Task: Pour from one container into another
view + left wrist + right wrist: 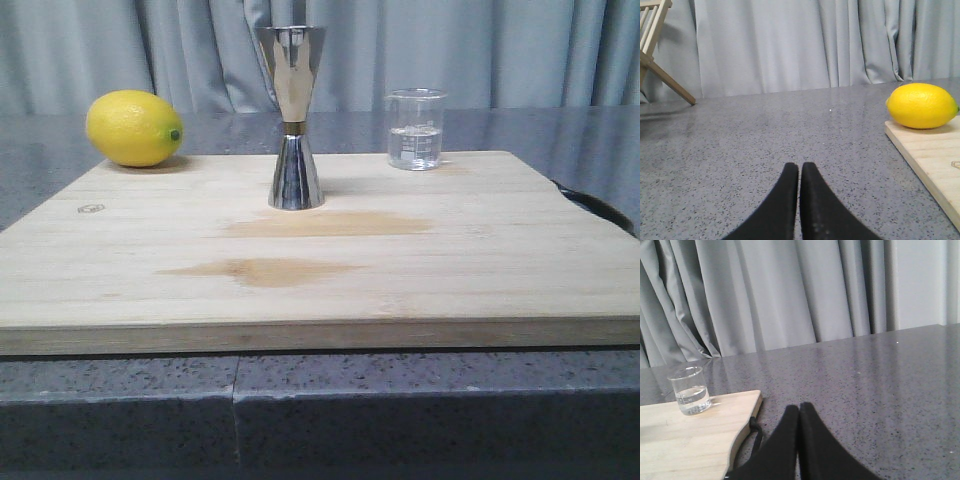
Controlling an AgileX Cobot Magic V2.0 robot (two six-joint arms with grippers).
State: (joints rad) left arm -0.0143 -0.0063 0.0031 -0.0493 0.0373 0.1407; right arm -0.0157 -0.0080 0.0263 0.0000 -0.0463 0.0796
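While both claws sit pinched together off the board (400, 260), nothing held
Beaker (415, 130) part-filled, well right of upright jigger (293, 118)

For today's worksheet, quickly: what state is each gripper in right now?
Left gripper: closed, holding nothing.
Right gripper: closed, holding nothing.

Backdrop: pale grey curtain (520, 50) hanging in vertical folds behind the table.
Surface: dark speckled grey countertop (400, 400), a seam running through its front edge.
Furniture: light wooden frame (655, 45), possibly a rack.
Light: soft, even, with faint shadows.
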